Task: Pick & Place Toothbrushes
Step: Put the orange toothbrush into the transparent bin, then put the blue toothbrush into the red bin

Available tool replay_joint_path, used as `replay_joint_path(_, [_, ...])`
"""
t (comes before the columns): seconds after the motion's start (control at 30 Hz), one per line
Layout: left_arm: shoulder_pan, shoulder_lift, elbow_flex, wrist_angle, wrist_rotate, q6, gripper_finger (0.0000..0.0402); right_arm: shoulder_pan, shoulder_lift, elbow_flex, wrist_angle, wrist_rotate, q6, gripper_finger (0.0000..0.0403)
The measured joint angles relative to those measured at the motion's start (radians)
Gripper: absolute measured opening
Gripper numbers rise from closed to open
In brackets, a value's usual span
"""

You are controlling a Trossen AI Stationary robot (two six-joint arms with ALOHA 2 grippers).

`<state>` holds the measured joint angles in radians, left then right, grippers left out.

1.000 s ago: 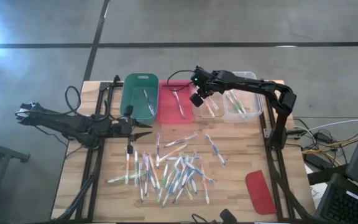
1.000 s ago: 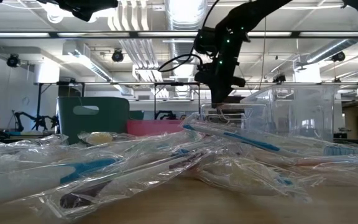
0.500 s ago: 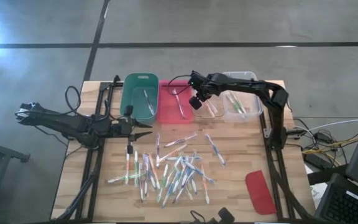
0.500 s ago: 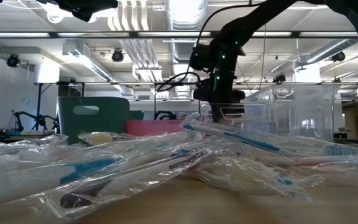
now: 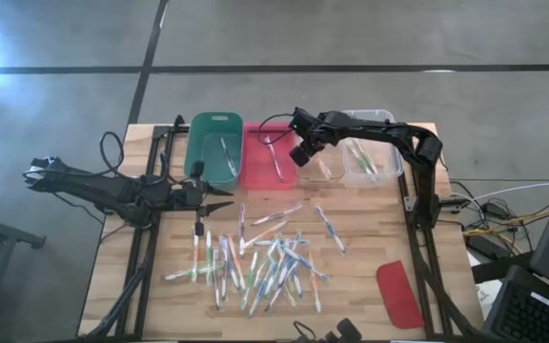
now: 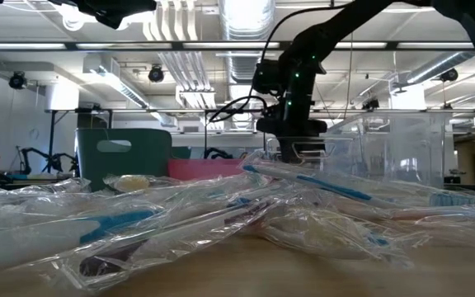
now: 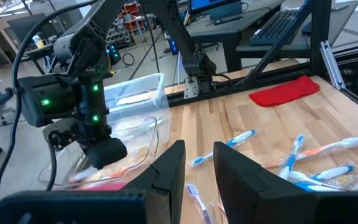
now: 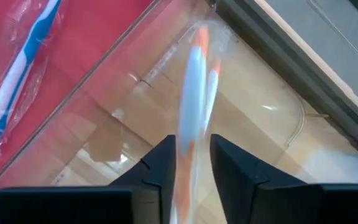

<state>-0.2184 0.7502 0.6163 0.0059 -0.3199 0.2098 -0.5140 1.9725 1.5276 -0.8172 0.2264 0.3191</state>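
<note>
A row of bins stands along the far edge of the wooden tabletop (image 5: 360,295): a green bin (image 5: 215,146), a red bin (image 5: 266,155) beside it, then two clear bins (image 5: 381,143), the nearer of which lies directly under the right jaws. A red cloth (image 5: 399,293) rests near the front right corner, well apart from both sets of jaws. Beyond the tabletop's right side, cables (image 5: 503,214) trail across the grey floor.

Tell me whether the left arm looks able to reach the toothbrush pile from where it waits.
Probably yes. The left gripper hangs at the table's left side, just beside the toothbrush pile, and no bin or arm stands between them. The right gripper is away over the clear bin.
</note>
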Motion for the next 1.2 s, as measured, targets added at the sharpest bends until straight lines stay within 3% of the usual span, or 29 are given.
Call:
replay_joint_path(0.27, [0.000,0.000,0.000,0.000,0.000,0.000,0.0090,0.000,-0.014,0.002,-0.056,0.000,-0.002,0.0143])
replay_joint_path(0.53, [0.000,0.000,0.000,0.000,0.000,0.000,0.0090,0.009,-0.146,0.002,-0.108,0.004,0.050,0.0157])
replay_joint_path(0.8, [0.000,0.000,0.000,0.000,0.000,0.000,0.0090,0.096,-0.305,0.002,-0.118,0.003,0.074,0.0126])
replay_joint_path(1.2, [0.000,0.000,0.000,0.000,0.000,0.000,0.0090,0.348,-0.448,0.002,-0.111,0.000,0.150,0.0065])
